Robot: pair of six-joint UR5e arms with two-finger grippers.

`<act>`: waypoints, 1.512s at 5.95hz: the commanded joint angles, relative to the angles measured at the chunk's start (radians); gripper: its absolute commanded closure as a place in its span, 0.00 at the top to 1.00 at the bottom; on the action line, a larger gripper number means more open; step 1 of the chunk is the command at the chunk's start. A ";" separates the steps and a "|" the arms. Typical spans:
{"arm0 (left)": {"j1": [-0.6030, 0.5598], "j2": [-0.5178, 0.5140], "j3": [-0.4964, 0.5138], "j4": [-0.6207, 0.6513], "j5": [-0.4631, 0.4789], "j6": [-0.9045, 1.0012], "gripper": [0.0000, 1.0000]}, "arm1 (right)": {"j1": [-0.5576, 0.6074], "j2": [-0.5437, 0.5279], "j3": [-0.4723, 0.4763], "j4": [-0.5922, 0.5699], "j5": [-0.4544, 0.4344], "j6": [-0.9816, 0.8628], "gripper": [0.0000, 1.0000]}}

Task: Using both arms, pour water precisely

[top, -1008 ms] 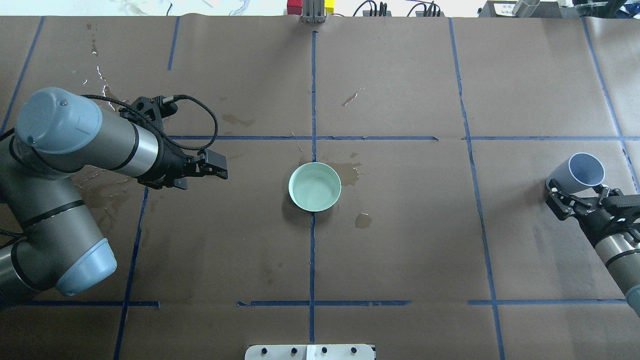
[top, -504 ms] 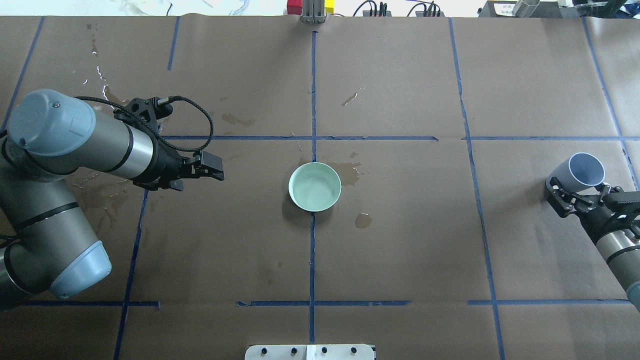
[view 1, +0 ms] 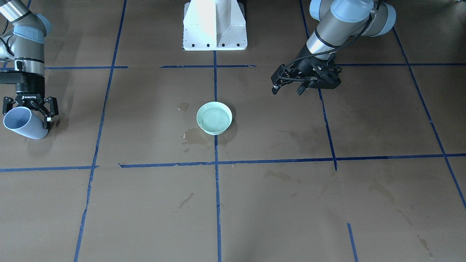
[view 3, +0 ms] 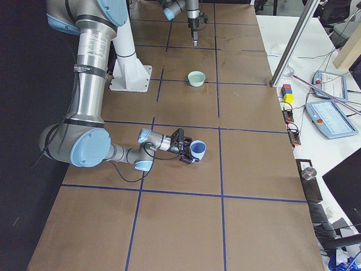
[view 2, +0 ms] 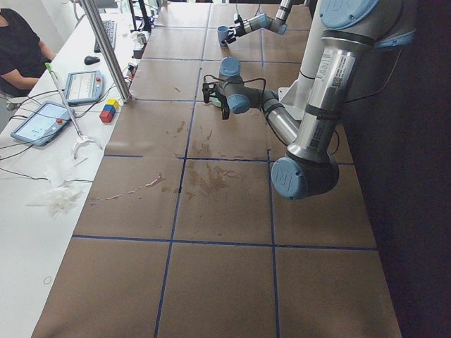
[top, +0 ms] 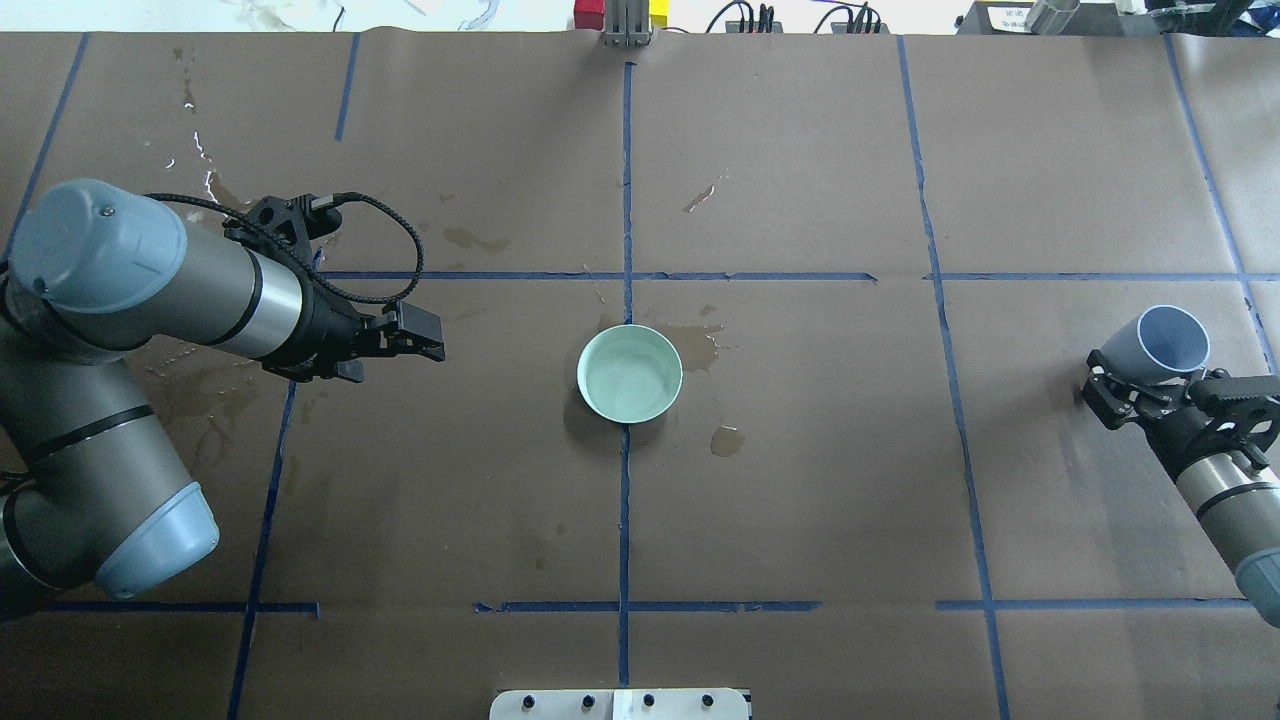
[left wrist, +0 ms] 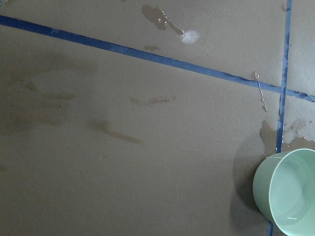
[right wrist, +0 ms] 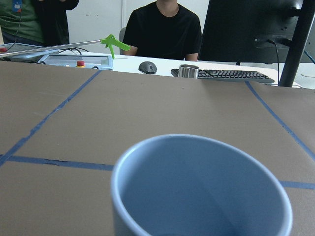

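Observation:
A mint-green bowl (top: 630, 375) stands at the table's centre and holds a little clear water (view 1: 214, 118). It also shows at the lower right of the left wrist view (left wrist: 290, 194). My right gripper (top: 1150, 385) is open around a pale blue cup (top: 1160, 345) at the table's right end. The cup (view 1: 22, 125) stands upright with its mouth up, and its inside (right wrist: 202, 191) looks empty. My left gripper (top: 425, 337) is open and empty, hovering left of the bowl and pointing toward it.
Wet patches (top: 700, 345) lie on the brown paper beside the bowl, and more (top: 200, 390) lie under my left arm. Blue tape lines (top: 625, 200) grid the table. The white pedestal (view 1: 214, 25) stands at the near edge. People and screens are beyond the far edge.
My left arm has drawn back a little to the left, away from the bowl. My right wrist has shifted slightly while the cup stays upright between its open fingers. The bowl has not moved.

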 commanded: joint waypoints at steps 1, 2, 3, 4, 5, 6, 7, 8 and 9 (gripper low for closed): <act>0.001 0.001 0.000 0.000 0.000 0.000 1.00 | 0.007 0.005 -0.004 0.001 0.008 -0.012 0.88; 0.000 0.001 0.000 0.000 0.000 0.000 1.00 | 0.019 0.006 0.004 0.004 0.008 -0.046 0.59; 0.001 0.001 0.000 0.000 0.000 0.000 1.00 | 0.030 0.006 0.008 0.007 0.010 -0.072 0.37; 0.001 0.001 0.000 0.000 0.000 0.000 1.00 | 0.049 0.011 0.060 0.003 0.011 -0.145 0.31; 0.006 0.001 0.003 0.000 0.001 0.000 1.00 | 0.050 0.011 0.086 -0.005 0.010 -0.196 0.22; 0.009 0.001 0.006 0.000 0.001 0.000 1.00 | 0.047 0.013 0.135 -0.046 0.010 -0.210 0.13; 0.008 0.001 0.006 0.002 0.001 0.002 1.00 | 0.045 0.013 0.237 -0.112 0.010 -0.239 0.08; 0.006 0.001 0.008 0.002 0.001 0.002 1.00 | 0.041 0.026 0.316 -0.222 0.010 -0.241 0.05; 0.006 0.001 0.011 0.009 0.015 0.002 1.00 | 0.027 0.060 0.374 -0.315 0.011 -0.241 0.04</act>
